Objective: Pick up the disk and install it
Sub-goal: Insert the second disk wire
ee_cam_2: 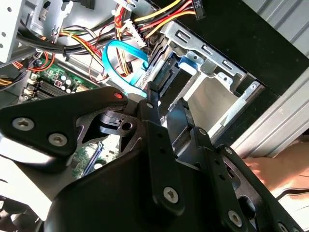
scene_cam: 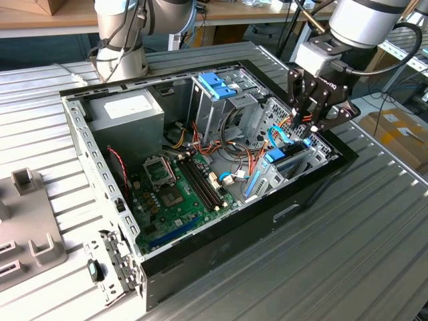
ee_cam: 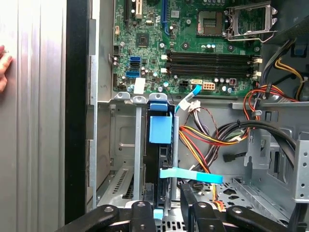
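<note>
Starting closest in, at the gripper, hanging right over the upper edge of the disk in the first wrist view. Seeing the jaws set one on either side of that edge, but not being able to tell whether gripping it or merely flanking it. Finding the disk standing on edge inside the metal drive bay, blue rail uppermost, dark body running down between the bay's walls. Noting a flat blue cable lying just beside the disk, and red, yellow and black wires bundling near it.

Looking a little further out in the same view: meeting the green motherboard, with its black memory slots and the open processor socket beyond. Catching a person's hand resting on the ribbed table outside the case wall.

Turning to the exterior view: seeing the gripper hovering at the end of the open computer case towards the exterior view's right, the disk sitting in the bay just under it. Passing across the motherboard to the tall metal cage with the blue top and, close by, the grey power supply box. Ending on the ribbed metal table carrying the case.
</note>
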Tool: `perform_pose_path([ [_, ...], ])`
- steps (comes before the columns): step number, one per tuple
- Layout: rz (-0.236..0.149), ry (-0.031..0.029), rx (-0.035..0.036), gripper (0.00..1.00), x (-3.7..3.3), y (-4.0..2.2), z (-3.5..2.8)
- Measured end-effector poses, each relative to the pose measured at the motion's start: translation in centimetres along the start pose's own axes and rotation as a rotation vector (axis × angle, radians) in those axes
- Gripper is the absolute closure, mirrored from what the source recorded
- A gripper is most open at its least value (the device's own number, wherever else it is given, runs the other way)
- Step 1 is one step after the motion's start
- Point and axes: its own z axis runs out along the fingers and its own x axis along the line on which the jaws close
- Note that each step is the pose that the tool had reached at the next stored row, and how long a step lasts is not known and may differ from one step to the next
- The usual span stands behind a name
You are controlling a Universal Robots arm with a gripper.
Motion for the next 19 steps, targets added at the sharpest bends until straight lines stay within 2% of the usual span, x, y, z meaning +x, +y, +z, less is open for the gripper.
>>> perform_pose_path([
  [2,0.000,0.0000,0.0000,0.64,0.01,-0.01,-0.35],
  [11,0.000,0.0001,0.0000,0.64,-0.07,-0.09,-0.38],
  [17,-0.007,-0.0003,0.0002,0.64,-0.24,-0.78,-0.36],
  [19,-0.012,-0.0004,0.0003,0.64,-0.27,-1.26,-0.34],
])
